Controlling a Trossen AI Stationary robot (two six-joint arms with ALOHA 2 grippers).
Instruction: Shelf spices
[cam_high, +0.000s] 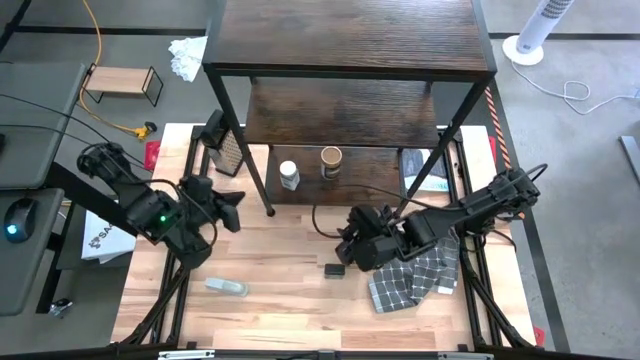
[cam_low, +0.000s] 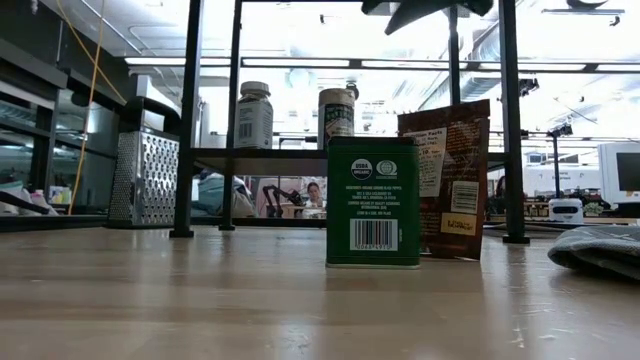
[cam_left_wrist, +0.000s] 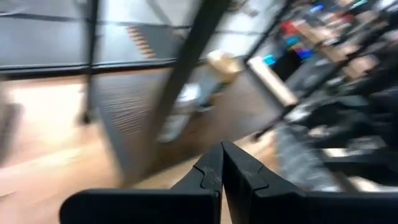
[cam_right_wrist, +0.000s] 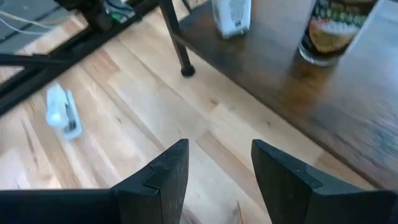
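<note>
Two grippers above the table: left gripper (cam_left_wrist: 221, 163) pinched, right gripper (cam_right_wrist: 217, 163) spread

The shelf (cam_high: 350, 60) is the landmark. On its lowest board stand the white-capped jar (cam_high: 289, 175) and, just right, the tan-lidded jar (cam_high: 331, 160). The grater (cam_high: 229, 150) sits left; the tin (cam_high: 334, 268) and cloth (cam_high: 415, 278) lie before it.

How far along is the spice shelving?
Done: white-capped jar and tan-lidded jar stand on the shelf's bottom tier. In hand: nothing; right end effector open over the table, left end effector shut by the grater. Left: green tin and reddish-brown packet on the table.
</note>
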